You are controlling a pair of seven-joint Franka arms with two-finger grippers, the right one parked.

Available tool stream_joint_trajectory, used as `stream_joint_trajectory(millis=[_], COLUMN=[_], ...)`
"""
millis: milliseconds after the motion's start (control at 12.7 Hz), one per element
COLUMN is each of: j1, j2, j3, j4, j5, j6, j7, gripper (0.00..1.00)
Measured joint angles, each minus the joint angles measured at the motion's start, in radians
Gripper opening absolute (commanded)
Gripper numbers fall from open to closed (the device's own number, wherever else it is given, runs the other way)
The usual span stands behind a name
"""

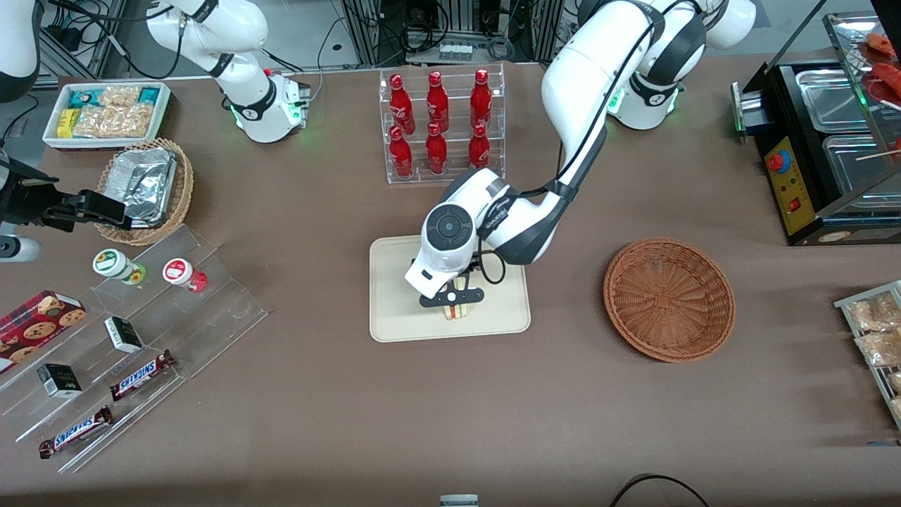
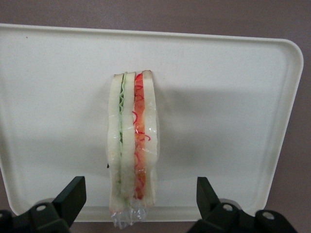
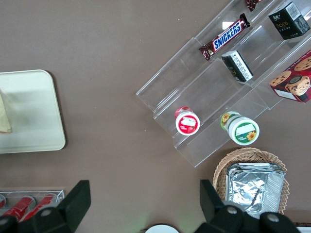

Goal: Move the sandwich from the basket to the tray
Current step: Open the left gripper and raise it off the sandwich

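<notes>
Sandwich [image 2: 132,145] standing on its edge on the tray [image 1: 394,317], below the spread fingers of the claw [image 1: 452,296], untouched by either. Basket [image 1: 669,299] well apart toward the working arm's end. Snickers bars [image 1: 143,374] readable on the acrylic steps.

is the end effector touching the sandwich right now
Apart. The left wrist view shows the end effector open over the tray, with bare tray visible between each finger and the sandwich.

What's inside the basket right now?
Nothing: the basket shows only bare weave. The sandwich stands on the tray, below the open gripper's fingers.
</notes>
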Motion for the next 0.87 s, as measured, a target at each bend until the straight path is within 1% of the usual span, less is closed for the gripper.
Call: stream_joint_trajectory(millis=[473,709,867], j1=[0.002,0.038,0.077], j2=[-0.101,-0.171,-0.220], j3=[0.007,0.012,0.017], j4=[0.007,0.008,0.009], j5=[0.000,0.000,0.001], j6=[-0.043,-0.069,-0.147], j7=[0.000,0.002,0.020], gripper=[1.00,1.00,1.00])
